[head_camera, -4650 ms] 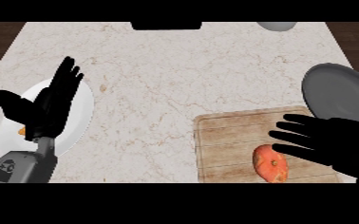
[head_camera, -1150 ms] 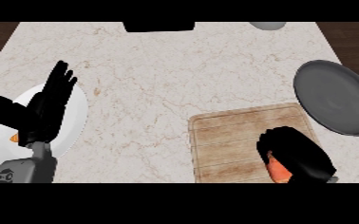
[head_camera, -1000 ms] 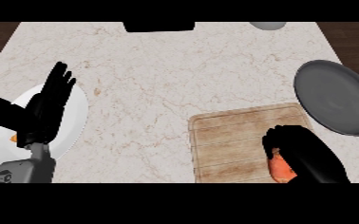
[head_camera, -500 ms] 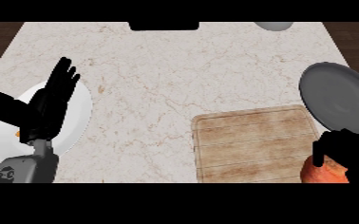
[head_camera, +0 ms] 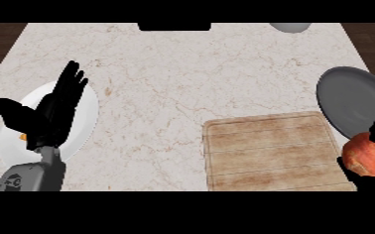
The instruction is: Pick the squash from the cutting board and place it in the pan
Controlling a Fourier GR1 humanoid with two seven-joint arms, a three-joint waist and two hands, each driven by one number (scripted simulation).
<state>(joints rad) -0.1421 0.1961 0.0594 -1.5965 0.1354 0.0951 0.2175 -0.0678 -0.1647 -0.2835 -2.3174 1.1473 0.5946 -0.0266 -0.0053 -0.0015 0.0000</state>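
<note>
The squash hung at the right edge of the cutting board, off its surface and just below the near rim of the pan. The right hand carrying it was hidden past the view's edge, so its fingers could not be judged. This looked like the carry step: the squash was lifted and partway to the pan. Next it would need to travel away from the board, over the pan's rim, then be released. The left hand rested open, fingers up, over a white plate far left of the board.
</note>
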